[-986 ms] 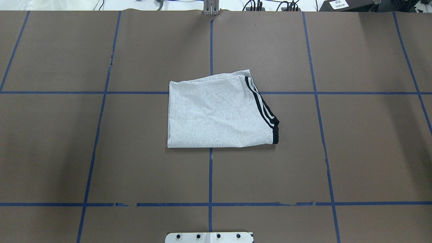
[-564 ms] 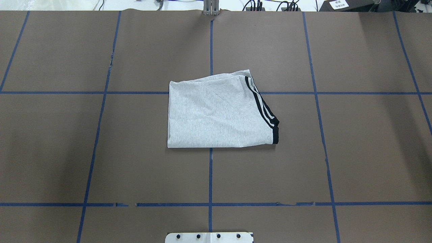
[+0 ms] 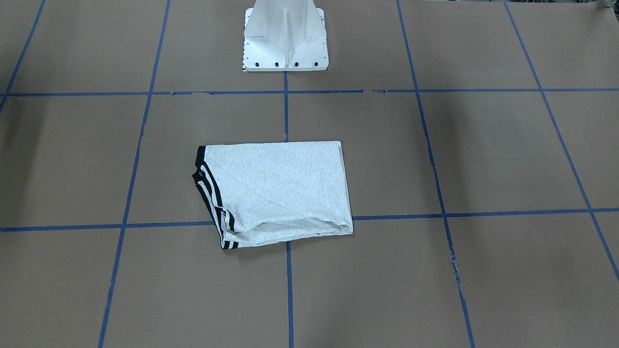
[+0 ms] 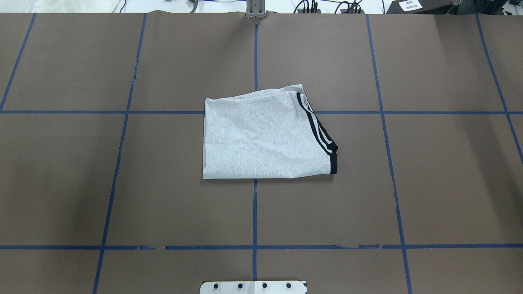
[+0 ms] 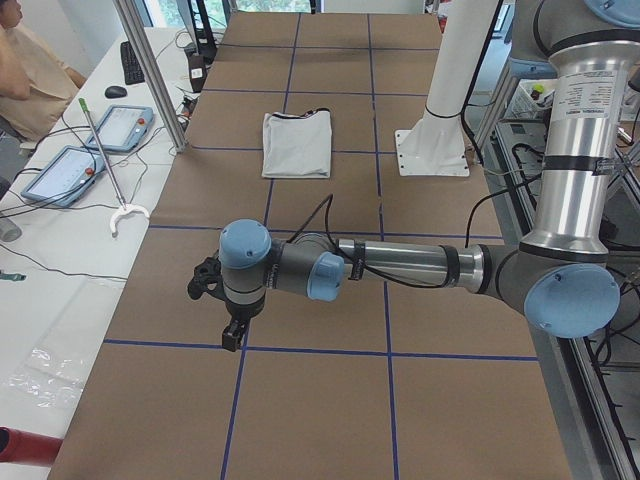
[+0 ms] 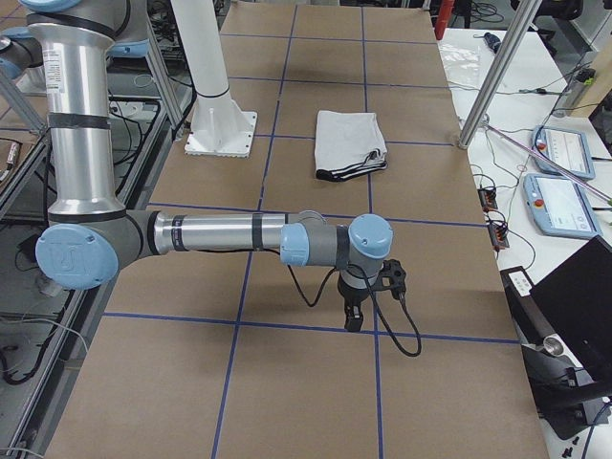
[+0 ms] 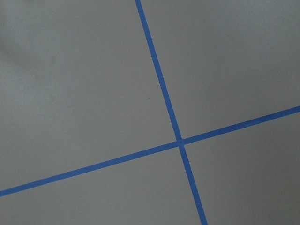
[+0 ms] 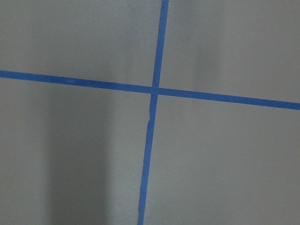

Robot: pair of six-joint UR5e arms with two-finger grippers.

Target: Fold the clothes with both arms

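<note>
- The T-shirt [image 4: 265, 136] lies folded into a rough rectangle near the middle of the tabletop [image 4: 449, 183]. It is well apart from every edge and sits across a crossing of the blue tape [image 4: 254, 212].
- Expect it to be light, soft and limp. It will probably sag and drape once lifted, and the stacked layers may slide over each other.
- The black stripes [image 4: 314, 126] run slantwise along the side facing the tabletop's right end, so that side is uneven. The side facing the left end is straight.
- The edge facing the robot's base looks flat and crisp. The edge on the operators' side gapes a little, with loose lips of cloth showing in the front-facing view.
- For another fold, you would do best to pinch two corners of one edge, one per arm, taking every layer so nothing peels off.
- The left end effector [image 5: 233, 343] hangs over the tabletop towards its left end. The right end effector [image 6: 353, 323] hangs towards the right end. Both are well apart from the shirt, and you cannot tell from these side views whether the fingers are apart or together.
- No brand or writing shows on the shirt, and no front print is visible. A white label [image 4: 410, 5] beyond the far edge carries print too small to read.
</note>
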